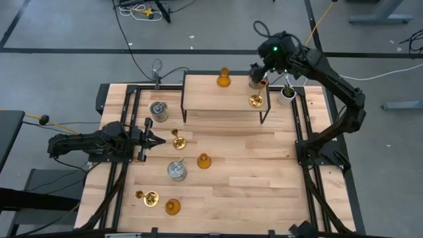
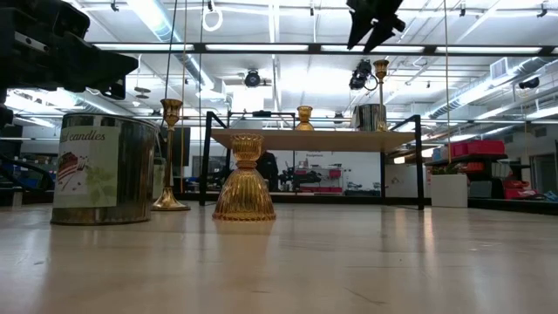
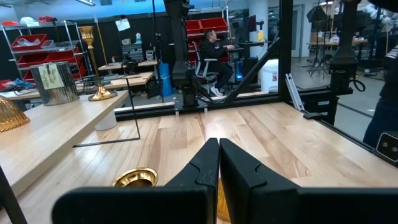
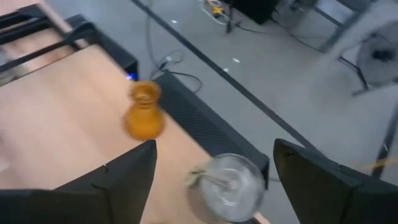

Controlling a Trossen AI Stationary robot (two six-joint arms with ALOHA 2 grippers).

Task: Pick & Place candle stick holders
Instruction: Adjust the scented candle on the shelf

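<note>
Glass holder [image 4: 227, 186] under open right tool [image 4: 214, 180]

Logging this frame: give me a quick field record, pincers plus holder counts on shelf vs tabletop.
left pincer: shut, empty, well above the tabletop beside a brass holder
right pincer: open, above the glass holder on the shelf
on shelf: amber holder, glass holder, brass holder
on tabletop: two glass, two amber, two brass
plant pot: on the tabletop right of the shelf
</note>
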